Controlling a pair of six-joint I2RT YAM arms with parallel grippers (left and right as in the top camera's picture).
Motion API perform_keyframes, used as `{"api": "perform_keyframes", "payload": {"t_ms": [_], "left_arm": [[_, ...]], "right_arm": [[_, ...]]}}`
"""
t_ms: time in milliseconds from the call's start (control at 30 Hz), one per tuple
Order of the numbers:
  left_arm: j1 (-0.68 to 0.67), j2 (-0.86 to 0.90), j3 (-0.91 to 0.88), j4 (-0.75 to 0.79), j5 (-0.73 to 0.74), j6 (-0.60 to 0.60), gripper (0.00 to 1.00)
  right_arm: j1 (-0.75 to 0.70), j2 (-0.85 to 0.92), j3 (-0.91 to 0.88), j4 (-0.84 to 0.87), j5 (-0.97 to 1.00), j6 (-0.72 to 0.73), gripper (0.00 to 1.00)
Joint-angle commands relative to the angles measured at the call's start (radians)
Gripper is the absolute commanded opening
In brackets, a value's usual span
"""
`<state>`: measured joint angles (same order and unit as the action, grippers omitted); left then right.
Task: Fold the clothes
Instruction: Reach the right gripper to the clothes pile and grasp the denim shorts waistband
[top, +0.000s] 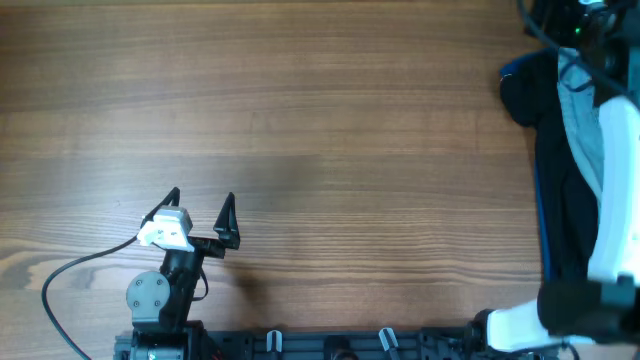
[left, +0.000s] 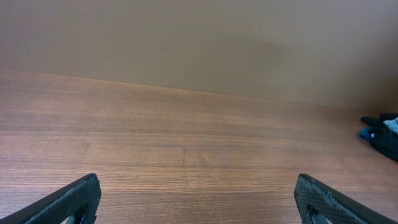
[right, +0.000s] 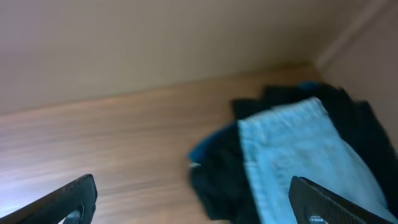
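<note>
Light blue and faded, the denim shorts (right: 298, 162) lie at the far right side of your desk (top: 300, 120). They rest on top of a dark garment (right: 217, 180), which sticks out past them on the left and at the far end. A bit of bright blue trim (right: 200, 151) shows at the dark garment's left edge.

The right wrist view is blurry, so you cannot make out pockets or seams. You can see one straight edge across the far end of the shorts. From above, the shorts show as a pale blue strip. Their long side runs from the far edge of the desk toward the near edge, along the right side. The white right arm (top: 615, 190) lies over part of them, so you cannot see their whole shape.

The denim looks smooth and mostly flat. The dark cloth looks bunched and lumpy. The desk is brown wood with long thin grain lines running left to right. A plain tan wall (left: 199, 43) stands behind it.

Your right end effector (right: 196, 208) is spread wide and holds nothing, with the pile just in front of its black fingers. Your left end effector (top: 200, 195) is spread wide too and holds nothing. It sits over bare wood near the front left, well apart from the clothes. A black cable (top: 46, 292) curls beside it.
</note>
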<state>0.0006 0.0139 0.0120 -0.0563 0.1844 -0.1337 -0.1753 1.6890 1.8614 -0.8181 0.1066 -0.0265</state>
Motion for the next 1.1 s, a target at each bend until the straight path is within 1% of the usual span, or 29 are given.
{"api": "perform_keyframes", "payload": {"t_ms": [0, 67, 133, 200, 233, 267, 300, 433, 500, 567, 633, 733, 967, 1033, 1067], "left_arm": [[-0.005, -0.007, -0.006, -0.002, -0.002, -0.005, 1.00], [-0.005, -0.007, -0.006, -0.002, -0.002, -0.005, 1.00], [-0.005, -0.007, -0.006, -0.002, -0.002, -0.005, 1.00], [-0.005, -0.007, -0.006, -0.002, -0.002, -0.006, 1.00], [-0.005, -0.007, -0.006, -0.002, -0.002, -0.005, 1.00], [-0.005, -0.007, -0.006, -0.002, -0.002, -0.005, 1.00], [-0.005, -0.007, -0.006, -0.002, -0.002, -0.006, 1.00], [-0.005, -0.007, -0.006, -0.002, -0.002, -0.005, 1.00], [-0.005, -0.007, -0.006, -0.002, -0.002, -0.005, 1.00], [-0.005, -0.007, -0.006, -0.002, -0.002, -0.005, 1.00], [-0.005, -0.007, -0.006, -0.002, -0.002, -0.005, 1.00], [-0.005, -0.007, -0.006, -0.002, -0.002, -0.005, 1.00], [-0.005, -0.007, -0.006, -0.002, -0.002, -0.005, 1.00], [-0.005, -0.007, -0.006, -0.002, -0.002, -0.005, 1.00], [-0.005, -0.007, -0.006, -0.002, -0.002, -0.005, 1.00]], "right_arm": [[-0.066, 0.113, 0.018, 0.043, 0.034, -0.111, 1.00], [-0.074, 0.150, 0.014, 0.044, 0.043, -0.110, 1.00], [-0.088, 0.195, 0.008, 0.082, 0.094, -0.109, 1.00], [-0.116, 0.262, 0.008, 0.133, 0.100, -0.113, 0.99], [-0.132, 0.298, 0.008, 0.153, 0.100, -0.112, 0.96], [-0.145, 0.329, 0.008, 0.171, 0.100, -0.111, 0.89], [-0.163, 0.370, 0.008, 0.193, 0.100, -0.101, 0.84], [-0.219, 0.506, 0.008, 0.224, 0.100, -0.102, 0.79], [-0.243, 0.560, 0.008, 0.243, 0.092, -0.101, 0.80], [-0.263, 0.603, 0.008, 0.275, 0.034, -0.101, 0.82], [-0.271, 0.628, 0.008, 0.297, -0.042, -0.102, 0.82], [-0.269, 0.638, 0.008, 0.314, -0.082, -0.101, 0.85], [-0.257, 0.650, 0.008, 0.360, -0.086, -0.102, 0.85], [-0.247, 0.662, 0.008, 0.381, -0.086, -0.105, 0.84], [-0.240, 0.665, 0.008, 0.385, -0.086, -0.105, 0.81]]}}
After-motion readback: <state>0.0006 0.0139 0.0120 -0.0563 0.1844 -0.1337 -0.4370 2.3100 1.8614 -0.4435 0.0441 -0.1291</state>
